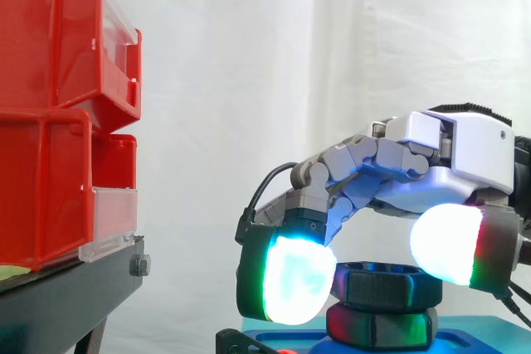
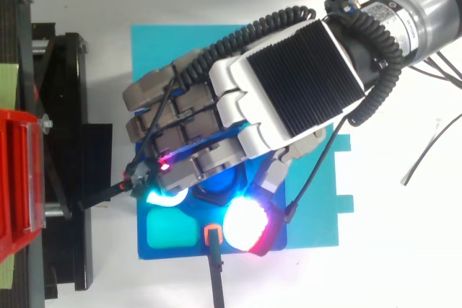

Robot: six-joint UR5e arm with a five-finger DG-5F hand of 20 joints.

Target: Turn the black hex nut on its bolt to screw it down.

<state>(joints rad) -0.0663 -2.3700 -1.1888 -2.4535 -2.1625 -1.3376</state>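
The black hex nut (image 1: 390, 284) sits on its bolt above a second dark hex piece (image 1: 382, 326), on a blue fixture plate (image 2: 312, 210). My hand (image 1: 465, 151) reaches in from the right and arches over the nut with its fingers curled down. One glowing green-white fingertip (image 1: 294, 279) presses against the nut's left side. The white-red thumb pad (image 1: 448, 242) sits against its upper right edge. From above, my hand (image 2: 289, 84) covers only the back part of the nut; its dark front half shows between the glowing pads.
Red bins (image 1: 58, 113) are stacked on a black stand (image 1: 75, 288) at the left, close to the fixture. On the blue plate's front edge are a teal square (image 2: 170, 229) and an orange-tipped black plug (image 2: 211, 235). A thin loose wire (image 2: 426, 155) lies to the right.
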